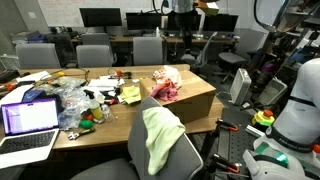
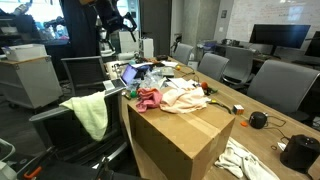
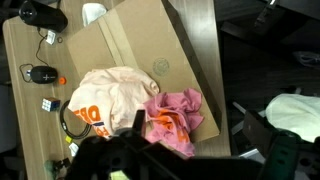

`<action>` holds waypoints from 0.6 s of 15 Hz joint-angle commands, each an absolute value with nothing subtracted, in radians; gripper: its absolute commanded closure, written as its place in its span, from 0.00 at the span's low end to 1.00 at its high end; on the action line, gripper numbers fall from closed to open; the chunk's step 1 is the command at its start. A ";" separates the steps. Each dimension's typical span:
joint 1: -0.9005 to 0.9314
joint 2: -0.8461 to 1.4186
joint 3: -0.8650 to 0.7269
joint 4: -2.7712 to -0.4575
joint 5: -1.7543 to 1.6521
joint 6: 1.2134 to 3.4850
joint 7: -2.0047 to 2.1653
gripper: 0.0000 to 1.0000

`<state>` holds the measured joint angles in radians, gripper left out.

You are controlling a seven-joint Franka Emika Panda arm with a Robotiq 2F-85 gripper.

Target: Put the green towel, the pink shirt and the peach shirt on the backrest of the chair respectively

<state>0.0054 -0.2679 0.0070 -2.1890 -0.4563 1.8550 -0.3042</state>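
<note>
The green towel (image 1: 158, 135) hangs over the backrest of the grey chair (image 1: 185, 158) next to the table; it also shows in the other exterior view (image 2: 92, 113) and at the right edge of the wrist view (image 3: 296, 112). The pink shirt (image 3: 175, 112) lies crumpled on the cardboard box (image 3: 140, 40), touching the peach shirt (image 3: 105, 95) beside it. Both shirts show in an exterior view, pink (image 2: 150, 98) and peach (image 2: 186, 95). My gripper (image 3: 195, 160) is open and empty, high above the box and the pink shirt (image 1: 165, 88). It shows at the top of an exterior view (image 2: 122, 18).
The wooden table (image 1: 100, 125) carries a laptop (image 1: 28, 120), plastic bags and small clutter. A small speaker (image 3: 42, 74) and cables lie by the box. A white cloth (image 2: 245, 160) lies at the box's foot. More office chairs and monitors stand behind.
</note>
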 commanded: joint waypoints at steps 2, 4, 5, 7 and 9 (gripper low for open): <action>-0.006 -0.194 -0.029 -2.112 -0.447 1.876 -0.342 0.00; -0.009 -0.172 -0.045 -2.102 -0.433 1.909 -0.359 0.00; -0.010 -0.163 -0.053 -2.098 -0.414 1.935 -0.367 0.00; -0.015 -0.140 -0.066 -2.087 -0.388 1.982 -0.378 0.00; -0.021 -0.113 -0.074 -2.071 -0.356 2.027 -0.384 0.00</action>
